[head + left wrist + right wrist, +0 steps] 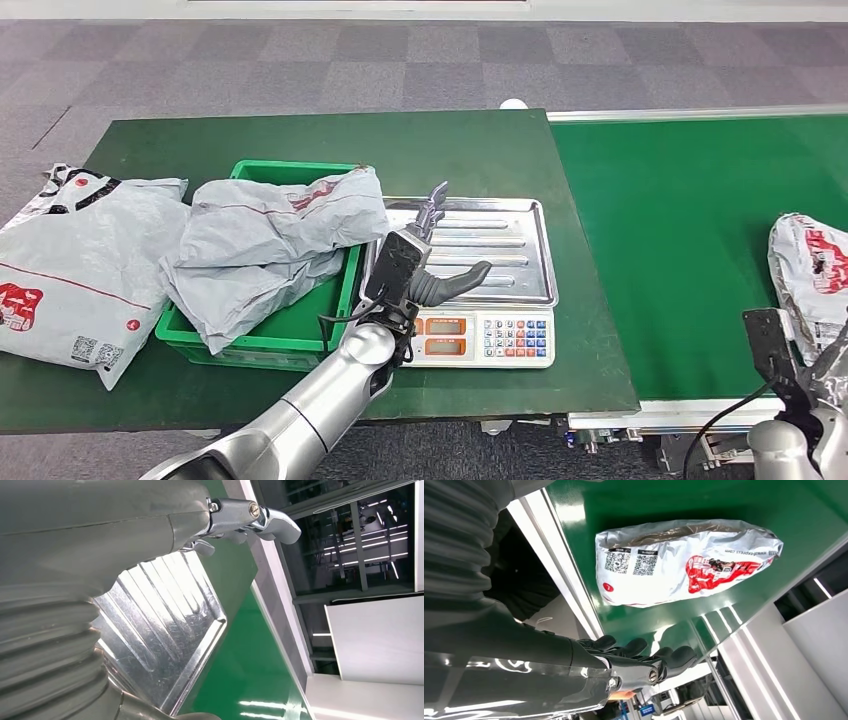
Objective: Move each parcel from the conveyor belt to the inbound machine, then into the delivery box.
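A white-and-red parcel lies on the green conveyor belt at the far right; the right wrist view shows that parcel with its QR labels. My right hand sits low beside it near the belt's front edge; this right hand holds nothing and stays apart from the parcel. My left hand hovers open over the scale's metal tray, fingers spread, thumb out. In the left wrist view, my left hand is above the bare ribbed tray. A crumpled grey parcel is draped across the green crate.
Another grey parcel lies flat on the dark green table, left of the crate. The scale's keypad and displays face the table's front edge. A white rail borders the belt's far side.
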Robot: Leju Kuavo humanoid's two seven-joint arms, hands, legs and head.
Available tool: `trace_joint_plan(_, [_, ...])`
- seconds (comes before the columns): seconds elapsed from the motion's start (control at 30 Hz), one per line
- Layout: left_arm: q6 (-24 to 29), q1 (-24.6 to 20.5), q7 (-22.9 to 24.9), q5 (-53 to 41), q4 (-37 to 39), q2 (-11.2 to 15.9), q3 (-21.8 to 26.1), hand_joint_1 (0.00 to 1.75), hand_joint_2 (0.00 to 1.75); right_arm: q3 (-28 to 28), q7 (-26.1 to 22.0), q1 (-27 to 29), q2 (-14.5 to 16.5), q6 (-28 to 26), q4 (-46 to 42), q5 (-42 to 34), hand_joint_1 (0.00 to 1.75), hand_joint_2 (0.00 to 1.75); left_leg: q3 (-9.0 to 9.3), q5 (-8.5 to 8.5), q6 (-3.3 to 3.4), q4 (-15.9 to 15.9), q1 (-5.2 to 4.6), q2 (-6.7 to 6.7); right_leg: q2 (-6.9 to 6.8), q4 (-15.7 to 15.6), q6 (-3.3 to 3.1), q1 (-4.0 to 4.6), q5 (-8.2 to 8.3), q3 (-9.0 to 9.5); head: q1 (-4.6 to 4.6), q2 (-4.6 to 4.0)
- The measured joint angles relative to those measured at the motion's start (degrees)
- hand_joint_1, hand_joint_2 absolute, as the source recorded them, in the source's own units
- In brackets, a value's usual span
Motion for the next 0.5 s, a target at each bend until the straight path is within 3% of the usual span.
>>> trace_joint_plan(0.5, [-0.4,0.2,0.5,-3.0,-0.6,0.0,0.1,0.00,1.75,0.0,-0.5,-3.6,-0.3,-0.2,4.0,1.0,0.00,1.75,-0.01,0.00,0.01,0.0,0.00,0.00,-0.02,0.0,0.00,0.00,0.00,0.01,0.01,0.00])
